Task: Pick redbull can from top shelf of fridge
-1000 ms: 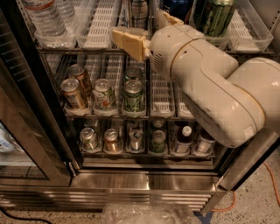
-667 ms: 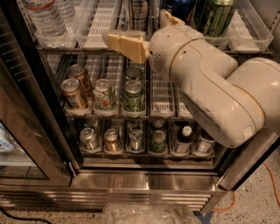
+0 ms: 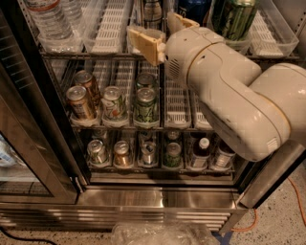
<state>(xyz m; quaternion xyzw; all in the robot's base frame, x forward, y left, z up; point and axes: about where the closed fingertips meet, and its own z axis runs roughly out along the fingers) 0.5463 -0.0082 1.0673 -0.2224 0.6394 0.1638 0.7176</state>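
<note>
One dark-framed glass door [image 3: 24, 143] stands open at the far left of the fridge [image 3: 143, 196]. Right of it, two clear water bottles [image 3: 48, 19] stand at the left end of the top shelf [image 3: 71, 55], and beside them a clear plastic bin [image 3: 111, 26] shows its white slotted floor. Next comes the redbull can [image 3: 152, 10], slim and silver with dark blocks, standing in the middle lane with its top cut off by the upper edge of the view. The gripper [image 3: 162, 31] is at the near edge of this shelf with its two tan fingers [image 3: 145, 42] spread apart, one left of the can and one right of it, the can showing in the gap; whether either finger touches it cannot be told. Further right sit a dark blue can [image 3: 193, 5] and a wide green can [image 3: 233, 18]. The bulky cream arm [image 3: 229, 91] reaches in from the right. On the rack below, towards the left, several cans [image 3: 112, 103] stand in rows, and more cans [image 3: 146, 153] and a small bottle [image 3: 203, 146] fill the lowest rack
</note>
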